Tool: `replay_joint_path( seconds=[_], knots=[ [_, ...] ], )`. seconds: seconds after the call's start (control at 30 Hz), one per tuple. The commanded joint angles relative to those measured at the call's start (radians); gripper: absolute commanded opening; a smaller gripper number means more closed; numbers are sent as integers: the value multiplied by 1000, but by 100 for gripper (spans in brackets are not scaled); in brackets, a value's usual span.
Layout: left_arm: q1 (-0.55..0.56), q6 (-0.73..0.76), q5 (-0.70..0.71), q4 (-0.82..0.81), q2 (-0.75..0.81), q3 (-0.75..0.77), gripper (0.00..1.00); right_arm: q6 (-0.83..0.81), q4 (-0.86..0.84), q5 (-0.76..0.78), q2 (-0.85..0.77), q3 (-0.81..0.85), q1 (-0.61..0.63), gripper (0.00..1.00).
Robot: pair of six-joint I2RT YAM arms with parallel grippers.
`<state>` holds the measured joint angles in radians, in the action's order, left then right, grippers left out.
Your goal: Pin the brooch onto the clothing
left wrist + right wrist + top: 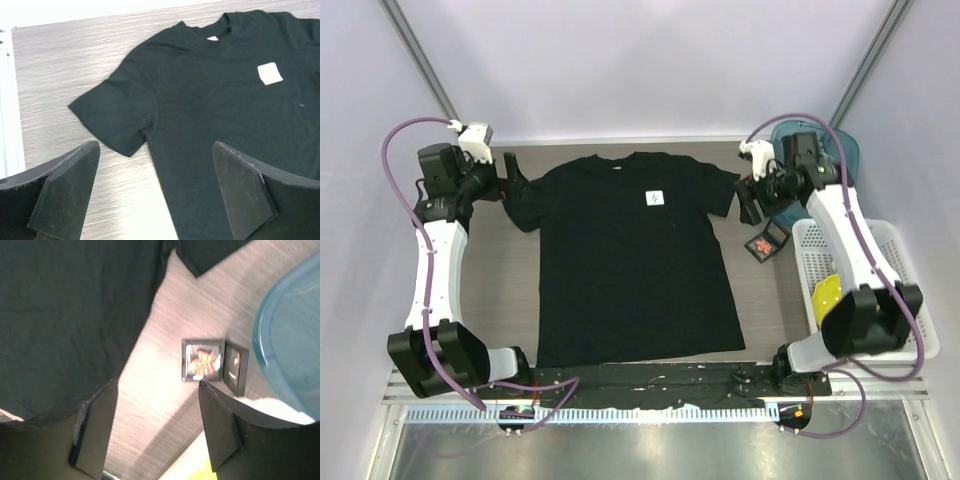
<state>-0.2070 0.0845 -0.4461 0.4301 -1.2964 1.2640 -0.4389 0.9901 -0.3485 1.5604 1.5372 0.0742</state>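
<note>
Now: R gripper (pixel 157 400) by boxed brooch (pixel 202 361), ready to pick.
Both it & L gripper (pixel 155 165): jaws wide, empty; T-shirt (pixel 630 270) flat for pinning.

Robot lab; white-walled booth (pixel 620 60), bolted arms (pixel 435 260).

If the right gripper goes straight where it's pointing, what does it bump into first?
Most likely the bare table, in the gap between the T-shirt and the little open box holding the brooch. The box lies just past one fingertip of the open right gripper, though depth is hard to judge.
</note>
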Motion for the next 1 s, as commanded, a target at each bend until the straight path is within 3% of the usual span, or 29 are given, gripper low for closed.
replay_joint_path(
  seconds=[0.0, 0.17, 0.4, 0.63, 0.97],
  knots=[
    [0, -68, -89, 80, -14, 87, 100, -31, -145, 222, -160, -239, 22, 68],
    [6, -161, -135, 127, 6, 92, 100, -1, -335, 483, -269, -423, 110, 58],
    [20, -236, -163, 111, 14, 81, 100, -23, -514, 684, -280, -632, 205, 50],
    [32, -301, -161, 58, 14, 78, 100, 40, -600, 763, -221, -669, 236, 43],
    [32, -298, -148, 52, 22, 72, 100, 51, -663, 822, -145, -692, 266, 41]
  ],
)
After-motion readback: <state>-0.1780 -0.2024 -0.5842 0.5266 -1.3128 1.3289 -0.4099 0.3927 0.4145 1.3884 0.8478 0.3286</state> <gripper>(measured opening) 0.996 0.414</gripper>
